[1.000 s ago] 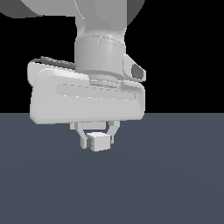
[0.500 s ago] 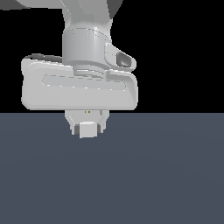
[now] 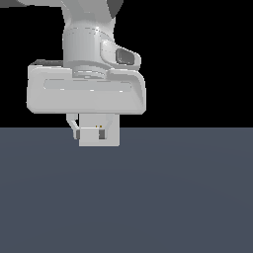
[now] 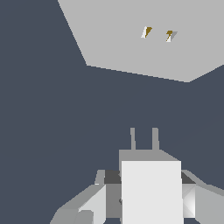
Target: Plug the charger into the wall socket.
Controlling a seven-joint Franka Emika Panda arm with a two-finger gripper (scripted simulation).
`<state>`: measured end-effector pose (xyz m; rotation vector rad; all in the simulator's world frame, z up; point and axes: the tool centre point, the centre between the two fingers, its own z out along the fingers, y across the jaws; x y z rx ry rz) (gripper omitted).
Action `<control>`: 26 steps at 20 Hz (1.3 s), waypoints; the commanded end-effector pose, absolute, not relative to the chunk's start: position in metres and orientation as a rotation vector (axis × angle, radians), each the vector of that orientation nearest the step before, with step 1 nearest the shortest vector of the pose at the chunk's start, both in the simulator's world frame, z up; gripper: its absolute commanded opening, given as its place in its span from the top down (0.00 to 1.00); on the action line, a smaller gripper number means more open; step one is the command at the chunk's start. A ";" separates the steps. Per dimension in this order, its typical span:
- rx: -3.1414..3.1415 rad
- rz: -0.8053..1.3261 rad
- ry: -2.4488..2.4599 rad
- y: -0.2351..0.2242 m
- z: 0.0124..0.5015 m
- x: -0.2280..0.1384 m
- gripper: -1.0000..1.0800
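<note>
Between the pincer's (image 4: 151, 192) fingers the white charger (image 4: 151, 188) sits pinched, prongs (image 4: 143, 139) aimed at the wall socket (image 4: 144, 39) ahead and apart. Its two holes (image 4: 158, 33) look offset from the prongs; pushing forward uncorrected would likely jam them against the plate.

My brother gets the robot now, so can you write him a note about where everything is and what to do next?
Hand: shut on the charger, with the prongs pointing ahead toward the wall socket.
Wall socket: upright plate ahead of the hand; its two orange holes are in sight. A gap of bare floor separates prongs and plate.
Done: charger is picked up and aimed.
Left: line the prongs up with the holes, then push straight in, probably slowly.
</note>
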<state>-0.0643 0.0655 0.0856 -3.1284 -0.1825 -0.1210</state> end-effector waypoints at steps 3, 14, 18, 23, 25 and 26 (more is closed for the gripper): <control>-3.137 -0.120 -0.058 0.070 0.092 -0.057 1.00; -3.140 -0.119 0.091 0.075 0.100 -0.048 1.00; -3.140 -0.118 0.091 0.075 0.100 -0.047 1.00; -3.140 -0.118 0.088 0.075 0.100 -0.048 1.00; -3.140 -0.118 0.088 0.075 0.100 -0.047 1.00; -3.140 -0.118 0.088 0.075 0.100 -0.047 1.00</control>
